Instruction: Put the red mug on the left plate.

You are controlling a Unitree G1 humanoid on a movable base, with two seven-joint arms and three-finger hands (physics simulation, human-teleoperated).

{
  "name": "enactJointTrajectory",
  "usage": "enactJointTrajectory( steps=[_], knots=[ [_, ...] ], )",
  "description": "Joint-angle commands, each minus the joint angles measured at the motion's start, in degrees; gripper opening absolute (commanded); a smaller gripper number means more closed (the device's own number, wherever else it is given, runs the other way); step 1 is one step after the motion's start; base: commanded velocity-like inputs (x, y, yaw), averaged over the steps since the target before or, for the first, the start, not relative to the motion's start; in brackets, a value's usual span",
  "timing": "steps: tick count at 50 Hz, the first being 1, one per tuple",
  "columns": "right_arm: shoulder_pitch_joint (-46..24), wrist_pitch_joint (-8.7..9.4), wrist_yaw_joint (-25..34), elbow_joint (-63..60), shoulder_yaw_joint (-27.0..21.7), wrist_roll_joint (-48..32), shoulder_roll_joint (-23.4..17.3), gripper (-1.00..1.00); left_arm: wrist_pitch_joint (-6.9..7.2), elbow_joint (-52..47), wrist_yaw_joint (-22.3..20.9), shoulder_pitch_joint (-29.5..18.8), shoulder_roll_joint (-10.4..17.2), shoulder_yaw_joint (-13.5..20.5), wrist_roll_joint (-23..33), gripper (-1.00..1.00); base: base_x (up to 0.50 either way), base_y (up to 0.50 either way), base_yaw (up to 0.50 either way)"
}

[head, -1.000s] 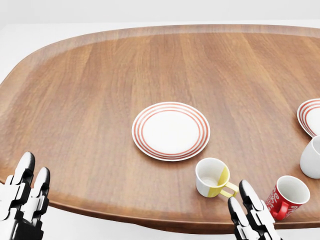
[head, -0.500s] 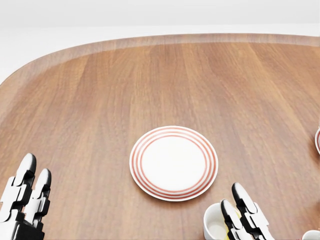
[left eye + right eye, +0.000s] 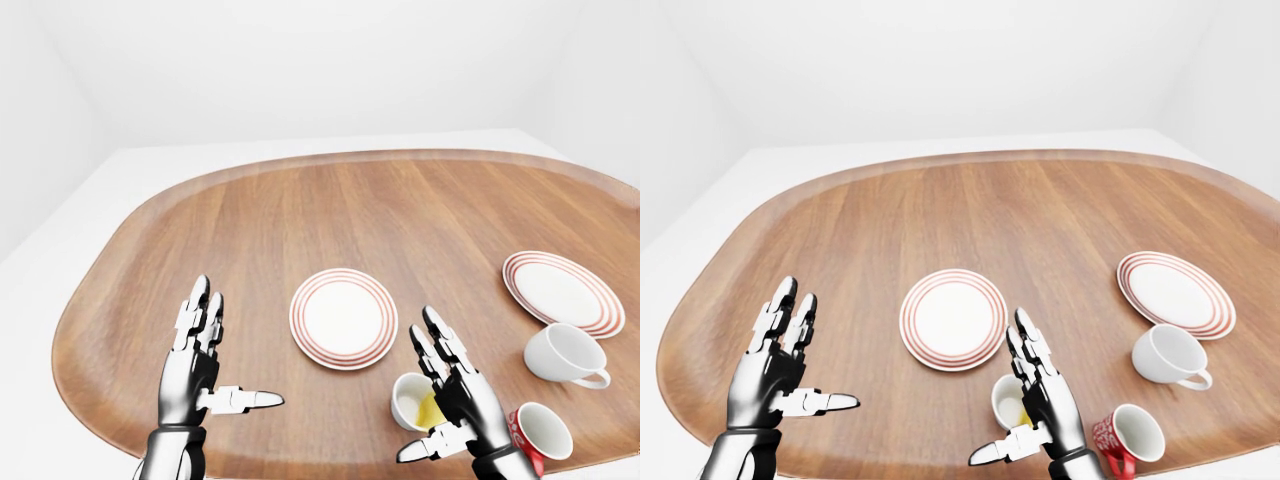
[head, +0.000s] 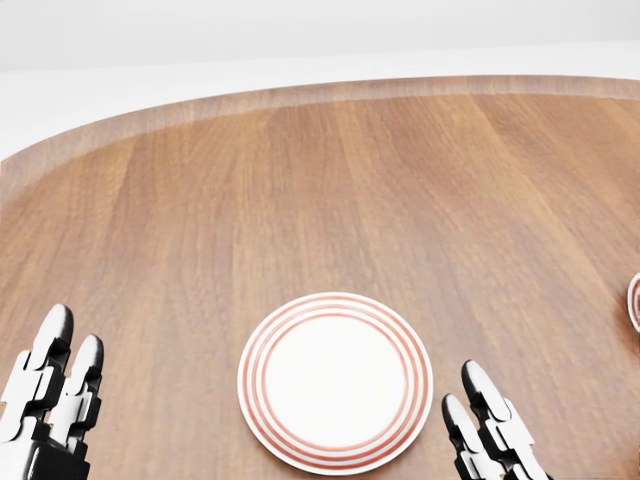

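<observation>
Two striped plates [image 3: 343,318] [image 3: 562,293]; three mugs: red [image 3: 1126,435], white [image 3: 564,355], yellow-handled [image 3: 416,400].

Bright, even light is washing the sharp renders, casting only faint shadows under the plates [image 3: 343,318], while the table [image 3: 300,220] is bowing toward the edges.

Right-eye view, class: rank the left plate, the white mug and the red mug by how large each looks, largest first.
1. left plate, clearly the widest.
2. white mug.
3. red mug, though the right hand covers part of it and it sits nearer the camera, so its place against the white mug is unsure.
</observation>
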Motion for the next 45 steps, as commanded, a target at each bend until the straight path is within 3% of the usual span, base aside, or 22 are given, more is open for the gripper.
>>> enactJointTrajectory(
  steps=[1,32,39,45],
  knots=[
    [0.2,0.00,-0.3,0.1,0.2,-0.2,-0.2,1.00,0.00,0.0,-0.1,0.3,0.0,0.0,0.0,1.00,0.50,0.01,0.00],
    [0.1,0.00,-0.6,0.4,-0.1,0.8,-0.3,1.00,0.00,0.1,-0.3,0.6,-0.1,0.0,-0.2,1.00,0.50,-0.01,0.00],
    [-0.4,0.00,-0.8,0.4,-0.8,-0.1,0.2,1.00,0.00,-0.1,-0.1,0.2,0.0,-0.1,0.1,1.00,0.04,0.00,0.00],
    [-0.6,0.00,-1.2,-0.3,-0.4,-2.1,0.3,1.00,0.00,-0.3,-0.1,0.1,0.1,-0.2,0.0,1.00,0.32,0.45,0.00]
  ],
)
